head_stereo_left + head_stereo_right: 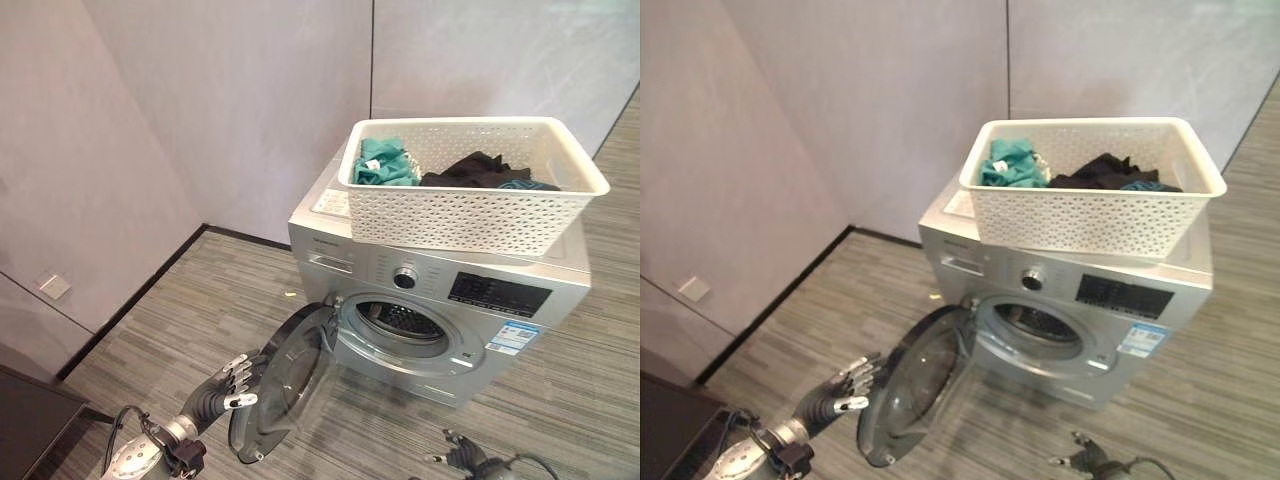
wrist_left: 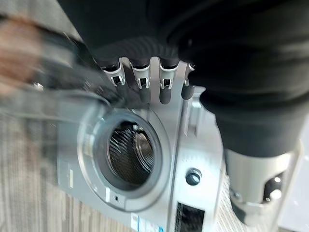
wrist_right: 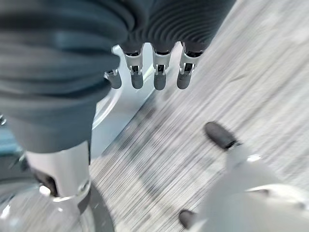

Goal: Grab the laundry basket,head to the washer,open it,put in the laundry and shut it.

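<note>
The washer [image 1: 440,300] door [image 1: 280,385] is being touched, seemingly, by the left hand [image 1: 232,382] with fingers [image 2: 165,92] relaxed; the laundry basket [image 1: 470,185] is being carried atop.

The right hand [image 1: 462,458] is sitting at the head view's bottom edge — its arm is being cut off there. The dark laundry [image 1: 472,170] is lying half hidden behind the basket [image 1: 470,215] wall, individual pieces too tangled to tell. The washer [image 1: 470,310] panel's lettering is reading too small. In the left wrist view the door [image 2: 58,92] is blurring past the fingers [image 2: 140,82] — contact cannot be told.
</note>
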### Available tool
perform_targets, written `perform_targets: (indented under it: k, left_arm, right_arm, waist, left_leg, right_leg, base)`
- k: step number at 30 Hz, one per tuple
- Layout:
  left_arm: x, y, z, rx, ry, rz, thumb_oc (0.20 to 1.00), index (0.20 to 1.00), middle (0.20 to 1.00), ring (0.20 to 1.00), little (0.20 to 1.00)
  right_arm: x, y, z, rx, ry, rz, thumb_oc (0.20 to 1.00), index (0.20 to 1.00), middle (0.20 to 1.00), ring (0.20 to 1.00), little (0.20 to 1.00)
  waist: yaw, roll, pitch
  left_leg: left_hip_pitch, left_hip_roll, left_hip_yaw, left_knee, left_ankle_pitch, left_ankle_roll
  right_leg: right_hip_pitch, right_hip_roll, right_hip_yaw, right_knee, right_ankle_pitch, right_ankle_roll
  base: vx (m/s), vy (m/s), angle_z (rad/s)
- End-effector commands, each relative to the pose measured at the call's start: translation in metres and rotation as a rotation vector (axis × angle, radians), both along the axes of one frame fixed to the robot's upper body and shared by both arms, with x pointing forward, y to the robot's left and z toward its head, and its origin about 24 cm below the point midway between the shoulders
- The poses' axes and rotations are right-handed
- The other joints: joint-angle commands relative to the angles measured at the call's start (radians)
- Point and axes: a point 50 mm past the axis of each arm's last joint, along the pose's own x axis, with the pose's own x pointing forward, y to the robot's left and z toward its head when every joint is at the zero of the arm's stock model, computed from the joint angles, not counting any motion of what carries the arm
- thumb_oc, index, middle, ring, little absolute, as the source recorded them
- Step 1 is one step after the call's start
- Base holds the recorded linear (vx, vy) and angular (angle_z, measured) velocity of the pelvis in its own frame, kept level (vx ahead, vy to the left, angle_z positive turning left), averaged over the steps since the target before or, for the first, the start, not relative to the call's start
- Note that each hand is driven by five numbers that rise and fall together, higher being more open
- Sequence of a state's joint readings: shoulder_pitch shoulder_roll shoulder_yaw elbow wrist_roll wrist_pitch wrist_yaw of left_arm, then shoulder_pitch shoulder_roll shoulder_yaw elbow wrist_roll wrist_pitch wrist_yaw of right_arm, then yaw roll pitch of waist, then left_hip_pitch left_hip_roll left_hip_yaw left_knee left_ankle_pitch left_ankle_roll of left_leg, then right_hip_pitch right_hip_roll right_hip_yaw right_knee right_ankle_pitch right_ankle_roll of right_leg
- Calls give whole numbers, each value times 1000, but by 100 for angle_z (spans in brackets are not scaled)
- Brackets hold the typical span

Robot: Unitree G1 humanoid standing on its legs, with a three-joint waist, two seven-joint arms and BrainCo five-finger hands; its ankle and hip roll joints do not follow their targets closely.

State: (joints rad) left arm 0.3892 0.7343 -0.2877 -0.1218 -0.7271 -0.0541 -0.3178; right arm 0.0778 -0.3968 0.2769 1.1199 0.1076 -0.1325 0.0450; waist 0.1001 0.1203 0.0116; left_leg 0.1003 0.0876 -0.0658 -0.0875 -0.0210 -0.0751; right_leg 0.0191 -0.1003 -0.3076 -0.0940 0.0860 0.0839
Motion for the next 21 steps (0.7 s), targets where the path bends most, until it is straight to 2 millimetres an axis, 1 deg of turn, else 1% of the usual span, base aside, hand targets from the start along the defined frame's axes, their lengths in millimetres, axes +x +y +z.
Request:
perform_targets:
  k: [1,2,3,4,5,6,8,10,11,12,13,15,16,18,19,20,21]
  left_arm:
    - [7,-4,16,-11,-97,-69,1000,1000,1000,1000,1000]
    - [5,-5,4,24,-55,-85,1000,1000,1000,1000,1000]
    - [4,-5,-2,51,-33,-96,1000,1000,1000,1000,1000]
    - [-1,-9,-25,107,51,-131,1000,1000,1000,1000,1000]
    - [-4,-14,-57,185,137,-133,1000,1000,1000,1000,1000]
    - [-3,-18,-78,268,186,-132,1000,1000,1000,1000,1000]
    - [-3,-25,-99,289,249,-78,1000,1000,1000,1000,1000]
    - [-6,-23,-118,364,325,-29,1000,1000,1000,1000,1000]
    - [-4,-23,-122,391,335,-18,1000,1000,1000,1000,1000]
    - [-5,-19,-130,440,374,12,1000,1000,1000,1000,1000]
    - [-5,-18,-134,459,394,33,1000,1000,1000,1000,1000]
    - [-8,-10,-144,525,456,89,1000,1000,1000,1000,1000]
    - [-8,-10,-144,525,456,89,1000,1000,1000,1000,1000]
    - [-4,-2,-146,576,474,126,1000,1000,1000,1000,1000]
    - [1,6,-145,621,483,159,1000,1000,1000,1000,1000]
    - [1,6,-145,621,483,159,1000,1000,1000,1000,1000]
    - [8,16,-142,681,468,183,1000,1000,1000,1000,1000]
  right_arm:
    - [29,-4,6,-25,-85,-74,1000,1000,1000,1000,1000]
    - [18,-16,5,-57,-49,-129,1000,1000,1000,1000,1000]
    - [14,-21,5,-78,-26,-149,1000,1000,1000,1000,1000]
    - [7,-29,5,-105,12,-191,1000,1000,1000,1000,1000]
    - [-2,-34,4,-131,65,-197,1000,1000,1000,1000,1000]
    - [-8,-34,3,-146,105,-173,1000,1000,1000,1000,1000]
    - [-13,-35,2,-154,135,-162,1000,1000,1000,1000,1000]
    - [-18,-31,-1,-149,157,-148,1000,1000,1000,1000,1000]
    - [-17,-30,-1,-146,158,-148,1000,1000,1000,1000,1000]
    - [-19,-27,-2,-140,165,-146,1000,1000,1000,1000,1000]
    - [-18,-25,-3,-134,165,-143,1000,1000,1000,1000,1000]
    - [-20,-21,-5,-124,170,-140,1000,1000,1000,1000,1000]
    - [-20,-21,-5,-124,170,-140,1000,1000,1000,1000,1000]
    - [-17,-15,-7,-112,163,-126,1000,1000,1000,1000,1000]
    - [-16,-11,-8,-104,167,-107,1000,1000,1000,1000,1000]
    - [-16,-11,-8,-104,167,-107,1000,1000,1000,1000,1000]
    - [-12,-8,-8,-98,158,-92,1000,1000,1000,1000,1000]
  waist:
    - [3,-45,-9]
    - [-8,-45,-11]
    - [-13,-46,-13]
    - [-27,-44,-14]
    - [-40,-46,-16]
    - [-54,-56,-18]
    - [-64,-62,-20]
    - [-76,-75,-21]
    - [-79,-77,-20]
    - [-84,-84,-22]
    - [-87,-89,-22]
    - [-92,-103,-23]
    - [-92,-103,-22]
    - [-94,-119,-18]
    - [-94,-135,-11]
    - [-94,-135,-11]
    - [-92,-152,-1]
  left_leg:
    - [-42,-16,-46,30,-24,13]
    - [-37,-11,-43,24,-24,12]
    - [-34,-10,-42,21,-24,12]
    - [-26,-7,-32,16,-27,12]
    - [-19,-4,-22,12,-31,13]
    - [-16,-1,-15,9,-34,12]
    - [-13,2,-11,7,-37,13]
    - [-11,4,-4,5,-39,14]
    - [-10,5,0,4,-41,14]
    - [-10,6,4,2,-42,15]
    - [-9,6,7,0,-43,16]
    - [-11,5,13,0,-46,19]
    - [-11,5,13,0,-46,19]
    - [-15,5,18,0,-46,21]
    - [-20,2,22,0,-47,23]
    - [-20,2,22,0,-47,23]
    - [-28,-2,25,0,-48,27]
  right_leg:
    - [37,-6,26,19,-124,29]
    - [42,-1,27,17,-126,27]
    - [43,-1,28,15,-126,27]
    - [44,4,32,13,-127,27]
    - [46,8,39,12,-130,25]
    - [44,11,44,13,-132,24]
    - [42,13,48,15,-134,21]
    - [38,17,52,18,-135,19]
    - [34,18,54,20,-136,19]
    - [31,19,56,22,-135,20]
    - [28,20,59,22,-135,20]
    - [23,22,66,21,-131,22]
    - [23,22,66,21,-131,22]
    - [15,21,70,21,-126,25]
    - [8,20,75,19,-119,28]
    - [8,20,75,19,-119,28]
    - [-4,18,79,19,-110,32]
  base:
    - [58,-82,0]
    - [56,-48,-4]
    - [72,-34,-5]
    - [85,-11,-5]
    - [103,-11,-8]
    - [91,-6,-12]
    - [62,-12,-20]
    - [44,-1,-9]
    - [31,15,2]
    - [0,0,0]
    - [34,17,-6]
    - [23,26,-8]
    - [6,37,-13]
    - [-6,39,-17]
    - [-9,38,-8]
    - [-31,84,-2]
    - [-62,74,-3]
